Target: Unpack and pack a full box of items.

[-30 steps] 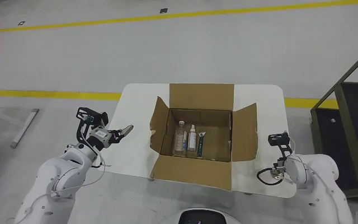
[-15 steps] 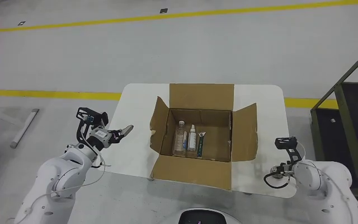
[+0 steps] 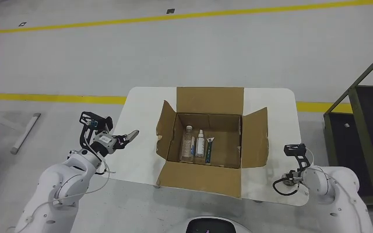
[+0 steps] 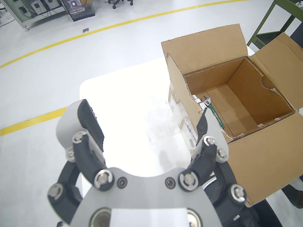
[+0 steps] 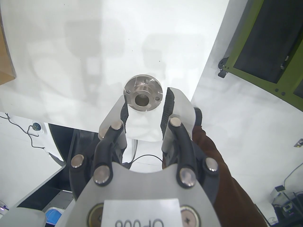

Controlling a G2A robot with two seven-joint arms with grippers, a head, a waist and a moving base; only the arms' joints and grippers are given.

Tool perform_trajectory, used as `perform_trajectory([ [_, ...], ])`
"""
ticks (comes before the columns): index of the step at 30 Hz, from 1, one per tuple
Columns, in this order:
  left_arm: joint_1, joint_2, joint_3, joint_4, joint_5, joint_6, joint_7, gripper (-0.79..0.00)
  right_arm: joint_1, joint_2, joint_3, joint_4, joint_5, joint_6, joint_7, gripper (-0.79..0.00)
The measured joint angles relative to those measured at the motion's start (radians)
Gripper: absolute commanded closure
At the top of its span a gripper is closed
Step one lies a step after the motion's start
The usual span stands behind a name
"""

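- Hovering empty with jaws spread wide, the left gripper [image 4: 143, 114] has the box [image 4: 248, 161] ahead of its fingers; a careless reach could snag the near flap [image 4: 180, 83] and shove the box across the surface [image 4: 123, 90].
- Beyond that flap, a clear bottle [image 3: 187, 144], a white bottle [image 3: 200, 143] and a wrench [image 4: 214, 113] lie side by side; wide jaws might catch two at once.
- Part-open jaws of the right gripper [image 5: 146, 100] are lowering around a metal flange [image 5: 143, 93] at the very fingertips, the surface's edge just beside them; a slip could send it onto the floor [image 5: 248, 119].
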Motion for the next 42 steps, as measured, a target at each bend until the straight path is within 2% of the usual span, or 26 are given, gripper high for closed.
perform_trajectory([
  [10,0.0,0.0,0.0,0.0,0.0,0.0,0.0,-0.785,0.019,0.005,-0.015,0.048,-0.001,-0.006,0.002,-0.345],
  [42,0.0,0.0,0.0,0.0,0.0,0.0,0.0,-0.785,0.014,0.019,-0.029,0.056,0.023,0.004,-0.004,-0.317],
])
